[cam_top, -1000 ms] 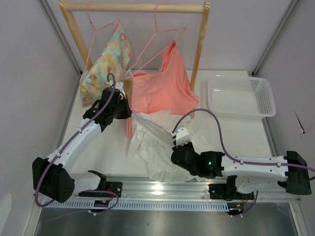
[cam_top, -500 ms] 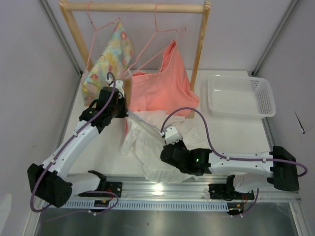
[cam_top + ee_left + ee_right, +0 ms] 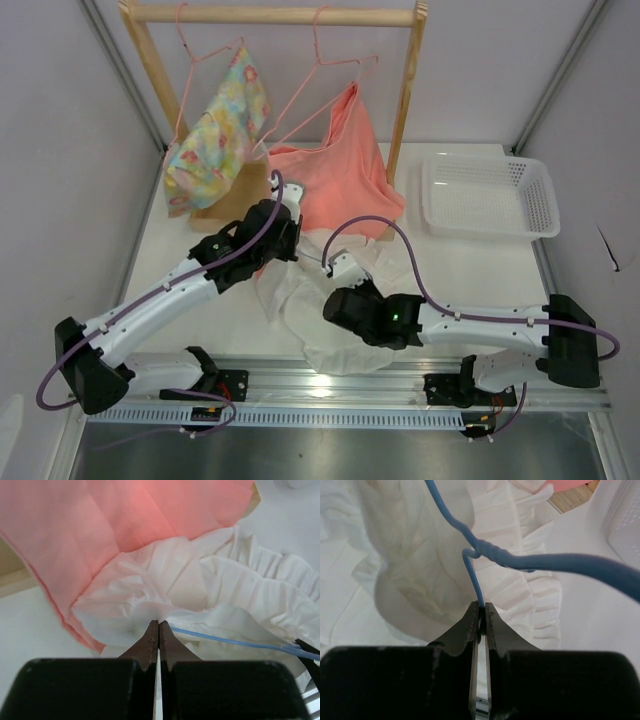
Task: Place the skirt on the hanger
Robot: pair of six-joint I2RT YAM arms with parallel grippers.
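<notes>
The white skirt (image 3: 318,345) lies crumpled on the table between the arms, its ruffled hem (image 3: 250,575) showing in the left wrist view. My left gripper (image 3: 287,228) is at its far edge, just below the salmon garment; its jaws (image 3: 158,623) are shut on a pinch of white fabric. The light blue hanger (image 3: 545,562) runs over the skirt (image 3: 410,570). My right gripper (image 3: 480,606) is shut on the wire just below its twisted neck. In the left wrist view the blue wire (image 3: 225,640) crosses the fabric to the right of my fingers.
A wooden rack (image 3: 270,15) at the back carries pink hangers (image 3: 300,95), a floral garment (image 3: 215,130) and a salmon garment (image 3: 340,180) that hangs down to the skirt. A white basket (image 3: 487,195) sits at the back right.
My left arm has swung right and nearer, carrying the skirt's edge from by the rack's left post to below the salmon garment. My right gripper has shifted left with the hanger. The skirt has bunched up.
</notes>
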